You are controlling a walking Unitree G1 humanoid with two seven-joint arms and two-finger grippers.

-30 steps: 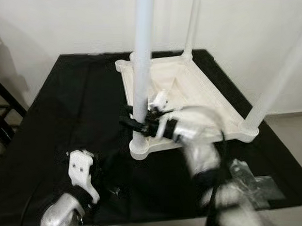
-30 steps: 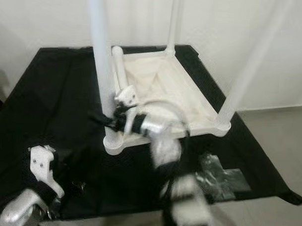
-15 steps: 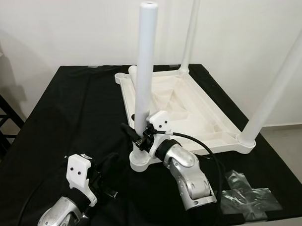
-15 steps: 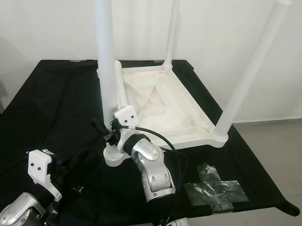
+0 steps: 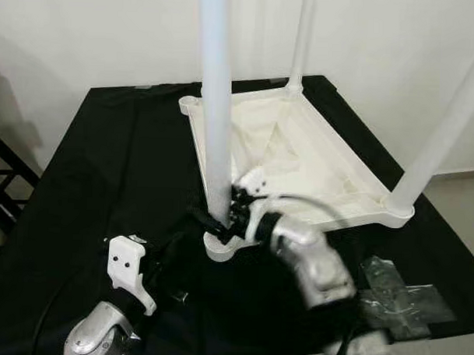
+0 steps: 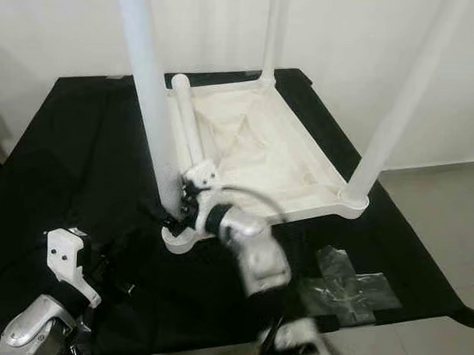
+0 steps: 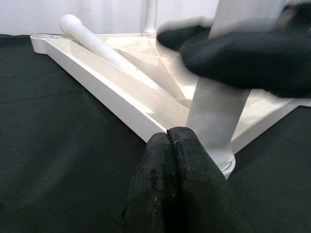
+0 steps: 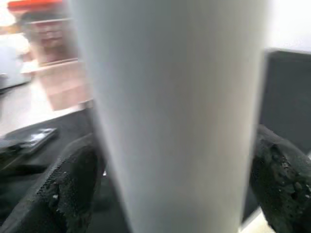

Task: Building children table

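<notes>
Low down, white table leg [image 5: 214, 130] between right fingers [image 8: 73, 187]

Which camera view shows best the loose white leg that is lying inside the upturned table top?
The left wrist view: the loose leg lies unobstructed along the table top's rim. The right eye view shows it partly behind the upright leg.

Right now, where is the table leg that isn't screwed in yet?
The loose leg lies flat inside the upturned tabletop, along its left rim, just behind the upright leg the right gripper grips.
</notes>
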